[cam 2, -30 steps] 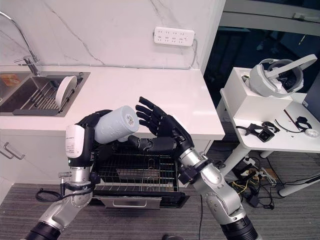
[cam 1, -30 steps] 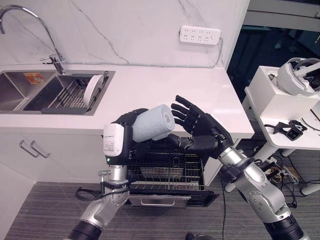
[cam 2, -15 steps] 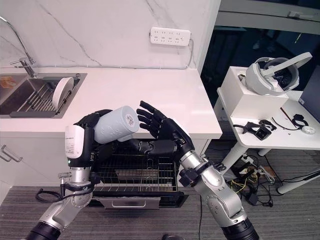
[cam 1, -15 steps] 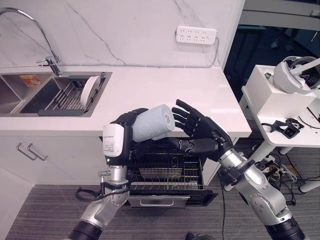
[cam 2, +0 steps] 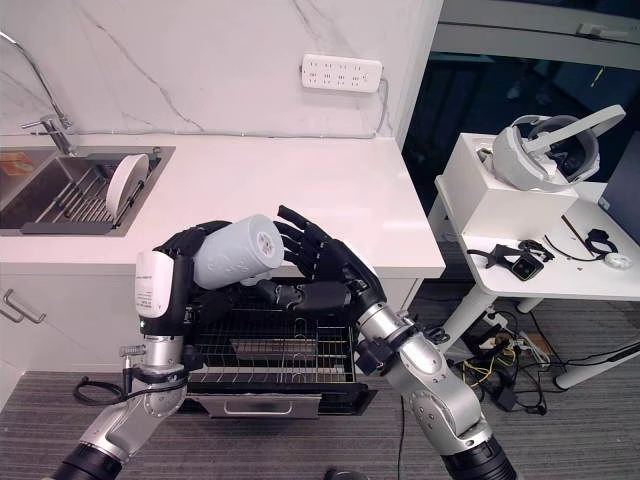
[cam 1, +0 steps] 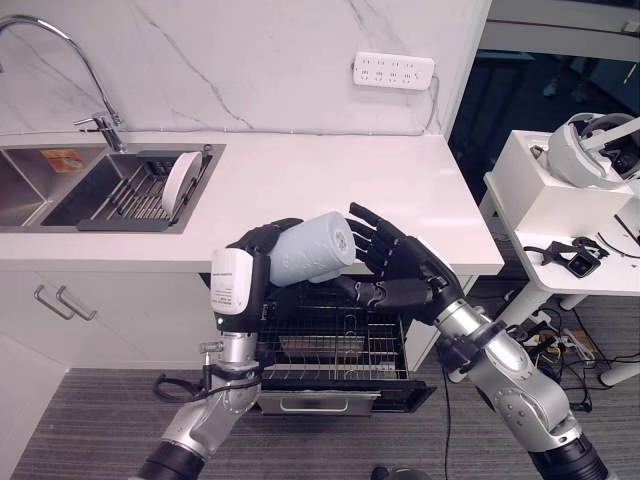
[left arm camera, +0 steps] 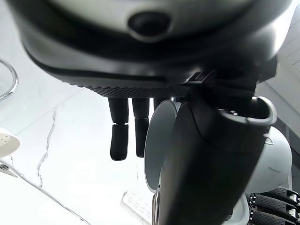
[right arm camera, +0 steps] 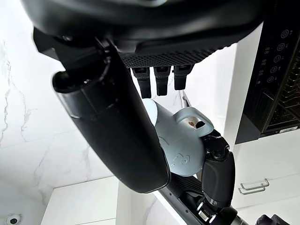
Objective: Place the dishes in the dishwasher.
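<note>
We find the left hand [cam 1: 262, 240] curled round the pale mug [cam 1: 312, 259] above the dishwasher rack [cam 1: 330, 345]; right hand [cam 1: 400, 270] fingers spread straight, touching the mug's base.

A kitchen corner inside a lab.
Marble tabletop [cam 1: 330, 180] with sink [cam 1: 60, 185], tap [cam 1: 60, 50] and open dishwasher [cam 1: 335, 345]; headset [cam 1: 590, 150] on side table [cam 1: 545, 215].

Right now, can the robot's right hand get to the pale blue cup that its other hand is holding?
Probably yes. The right hand is open, its fingers already right beside the cup held in the left hand above the dishwasher rack, with nothing between them.
</note>
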`<state>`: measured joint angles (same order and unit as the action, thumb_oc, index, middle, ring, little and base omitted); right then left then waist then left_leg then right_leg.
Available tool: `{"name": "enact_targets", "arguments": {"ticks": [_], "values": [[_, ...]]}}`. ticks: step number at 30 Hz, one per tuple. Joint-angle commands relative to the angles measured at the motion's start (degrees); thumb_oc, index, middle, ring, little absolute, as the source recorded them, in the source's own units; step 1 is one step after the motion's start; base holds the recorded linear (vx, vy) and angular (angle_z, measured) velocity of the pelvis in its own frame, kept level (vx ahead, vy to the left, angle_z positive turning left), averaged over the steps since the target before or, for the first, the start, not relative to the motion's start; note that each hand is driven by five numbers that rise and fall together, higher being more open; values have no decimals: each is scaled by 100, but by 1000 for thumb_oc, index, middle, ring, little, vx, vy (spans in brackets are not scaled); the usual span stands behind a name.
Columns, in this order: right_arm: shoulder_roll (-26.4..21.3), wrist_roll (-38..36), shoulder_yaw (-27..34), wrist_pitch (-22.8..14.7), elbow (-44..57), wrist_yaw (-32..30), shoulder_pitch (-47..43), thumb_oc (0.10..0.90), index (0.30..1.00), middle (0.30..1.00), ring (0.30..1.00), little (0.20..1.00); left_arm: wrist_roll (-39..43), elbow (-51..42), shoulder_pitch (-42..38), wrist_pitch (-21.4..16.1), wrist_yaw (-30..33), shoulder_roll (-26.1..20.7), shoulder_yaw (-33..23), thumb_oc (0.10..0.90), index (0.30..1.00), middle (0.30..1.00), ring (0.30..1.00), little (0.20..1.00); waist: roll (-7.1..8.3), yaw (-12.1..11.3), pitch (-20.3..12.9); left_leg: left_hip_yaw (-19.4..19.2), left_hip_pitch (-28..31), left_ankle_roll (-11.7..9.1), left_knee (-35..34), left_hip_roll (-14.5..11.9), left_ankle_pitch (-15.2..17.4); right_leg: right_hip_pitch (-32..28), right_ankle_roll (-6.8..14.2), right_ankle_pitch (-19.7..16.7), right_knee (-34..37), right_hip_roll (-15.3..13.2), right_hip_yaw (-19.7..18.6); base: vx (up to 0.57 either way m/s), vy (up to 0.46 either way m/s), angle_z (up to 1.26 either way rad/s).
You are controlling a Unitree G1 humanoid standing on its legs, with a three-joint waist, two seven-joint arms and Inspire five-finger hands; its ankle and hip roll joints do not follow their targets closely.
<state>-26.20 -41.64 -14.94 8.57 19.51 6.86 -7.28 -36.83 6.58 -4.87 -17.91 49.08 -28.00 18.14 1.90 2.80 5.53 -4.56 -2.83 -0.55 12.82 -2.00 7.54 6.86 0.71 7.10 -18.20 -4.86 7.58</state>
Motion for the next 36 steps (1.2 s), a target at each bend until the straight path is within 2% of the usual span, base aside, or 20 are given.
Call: {"name": "enact_targets", "arguments": {"ticks": [1, 25, 26, 27, 28, 29, 36], "values": [[118, -54, 144, -392, 477, -48, -559, 800, 900, 900, 900, 900, -10, -471, -549, -369, 125, -164, -56, 400, 300, 300, 300, 300, 97, -62, -287, -396, 111, -30, 437, -322, 884, -355, 531, 502, 101, -128, -189, 0, 0, 0], [183, -71, 24, -381, 517, -214, -669, 800, 900, 900, 900, 900, -12, -694, -531, -486, -205, -150, 272, 400, 300, 300, 300, 300, 121, -87, -251, -396, 91, -1, 437, -305, 886, -322, 554, 482, 101, -144, -192, 0, 0, 0], [181, -63, 23, -395, 507, -198, -670, 557, 535, 535, 535, 535, 0, -708, -538, -487, -218, -154, 270, 400, 300, 300, 300, 300, 124, -89, -243, -393, 90, 1, 437, -302, 886, -322, 558, 481, 101, -146, -193, 0, 0, 0], [165, -65, 20, -402, 507, -194, -668, 513, 469, 469, 469, 469, -5, -702, -532, -498, -203, -158, 279, 400, 300, 300, 300, 300, 125, -88, -240, -393, 89, 4, 437, -300, 888, -321, 558, 482, 101, -147, -193, 0, 0, 0], [156, -55, 12, -419, 507, -207, -667, 428, 342, 342, 342, 342, -5, -703, -526, -508, -194, -162, 285, 400, 300, 300, 300, 300, 127, -92, -238, -392, 92, 6, 437, -298, 890, -323, 560, 480, 101, -150, -189, 0, 0, 0], [150, -46, 12, -419, 509, -207, -667, 400, 300, 300, 300, 300, 7, -718, -523, -506, -202, -167, 285, 400, 300, 300, 300, 300, 127, -95, -236, -387, 94, 8, 437, -295, 892, -326, 561, 480, 101, -149, -188, 0, 0, 0], [103, 99, -55, -276, 486, -136, -672, 400, 300, 300, 300, 300, 57, -796, -516, -481, -187, -178, 269, 400, 300, 300, 300, 300, 131, -111, -241, -378, 101, 13, 437, -290, 897, -338, 561, 487, 101, -154, -178, 0, 0, 0]]}}
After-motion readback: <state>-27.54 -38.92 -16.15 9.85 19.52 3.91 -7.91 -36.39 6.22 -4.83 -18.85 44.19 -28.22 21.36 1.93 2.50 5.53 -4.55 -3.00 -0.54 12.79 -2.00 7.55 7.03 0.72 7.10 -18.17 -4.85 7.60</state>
